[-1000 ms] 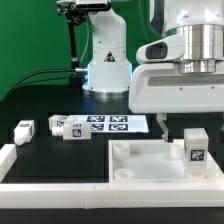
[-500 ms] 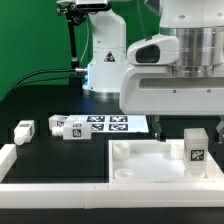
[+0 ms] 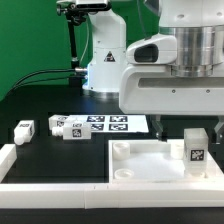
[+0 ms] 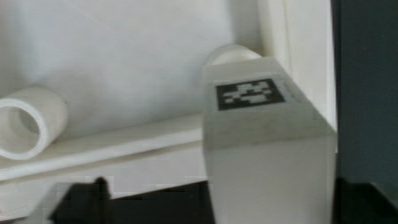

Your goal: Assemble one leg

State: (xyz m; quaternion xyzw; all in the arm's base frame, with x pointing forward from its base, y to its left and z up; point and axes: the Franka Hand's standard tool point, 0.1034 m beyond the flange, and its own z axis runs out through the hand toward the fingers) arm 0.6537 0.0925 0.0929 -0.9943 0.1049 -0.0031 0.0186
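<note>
Where the leg (image 3: 195,146) stands by the panel (image 3: 150,188) rim, the pincer (image 4: 222,205) straddles it, spread and empty.

White leg (image 3: 195,146) with black-and-white square tag, white tray-like panel (image 3: 140,172), white marker board (image 3: 112,123) with black-and-white tags, black table (image 3: 60,155), green backdrop (image 3: 30,40).

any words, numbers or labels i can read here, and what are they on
None readable: no words, brands or numbers in either view. Only black-and-white square tags, patterns not text, on the upright leg, the lying leg beside the marker board, and that board itself.
</note>
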